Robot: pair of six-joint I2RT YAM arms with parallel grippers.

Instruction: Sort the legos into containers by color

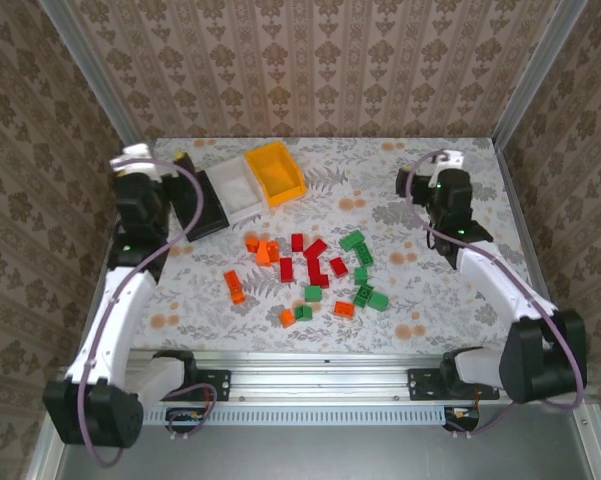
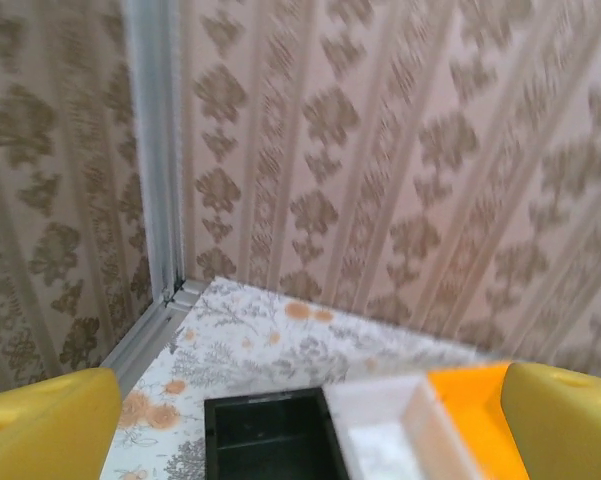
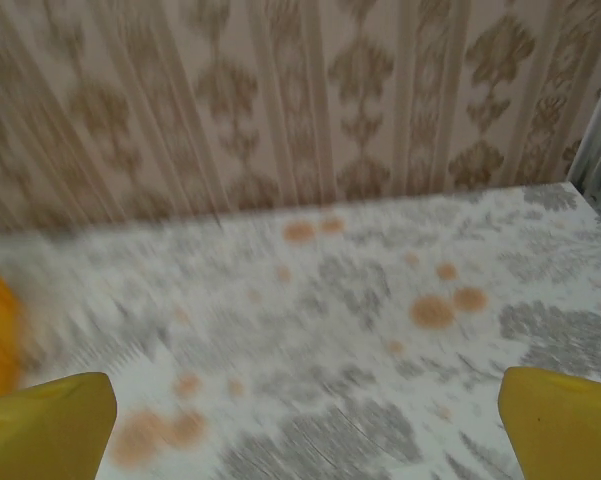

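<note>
The left gripper [image 2: 310, 425] hangs near the black bin [image 1: 208, 212] and the right gripper [image 3: 305, 425] over the table [image 1: 420, 290]. Both have their jaws wide apart and empty. The bricks [image 1: 310, 270] lie scattered mid-table, outside the black, white [image 1: 235, 188] and yellow [image 1: 276, 170] bins.

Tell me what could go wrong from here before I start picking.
1. The red legos lie close among orange legos and green legos; wide-open jaws may grab or scatter a neighbour.
2. The black bin, white bin and yellow bin stand side by side, so a loose drop may land in the wrong one.
3. The left gripper hangs high beside the black bin and could bump it on the way down.
</note>
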